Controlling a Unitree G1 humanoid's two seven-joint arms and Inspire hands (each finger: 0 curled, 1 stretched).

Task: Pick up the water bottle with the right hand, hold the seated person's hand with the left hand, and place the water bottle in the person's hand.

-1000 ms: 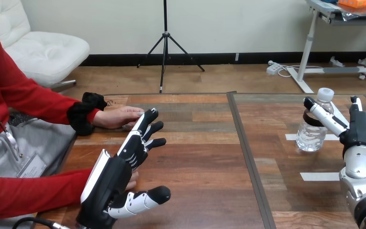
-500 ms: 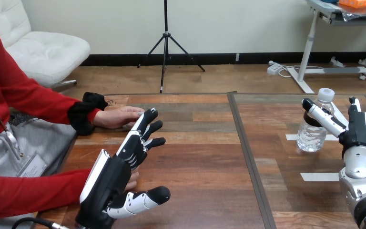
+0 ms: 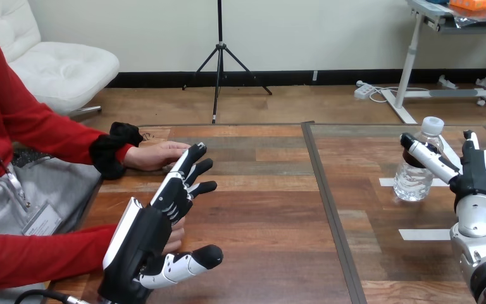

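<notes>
Fingers point(image 3: 473, 144) on right hand point(image 3: 479, 179) straight, nothing gripped, upright water bottle point(image 3: 412, 182) just beside them at table's point(image 3: 278, 209) right side, so push in till it meets palm, then curl; left hand point(image 3: 140, 244) open too, by person's farther hand point(image 3: 157, 155).

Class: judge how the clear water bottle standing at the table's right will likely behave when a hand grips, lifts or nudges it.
The water bottle stands tall and narrow, so a nudge near its white cap would probably tip it. Its round body would then likely roll. The clear, ribbed wall looks thin, so it may dent under a firm squeeze.
</notes>
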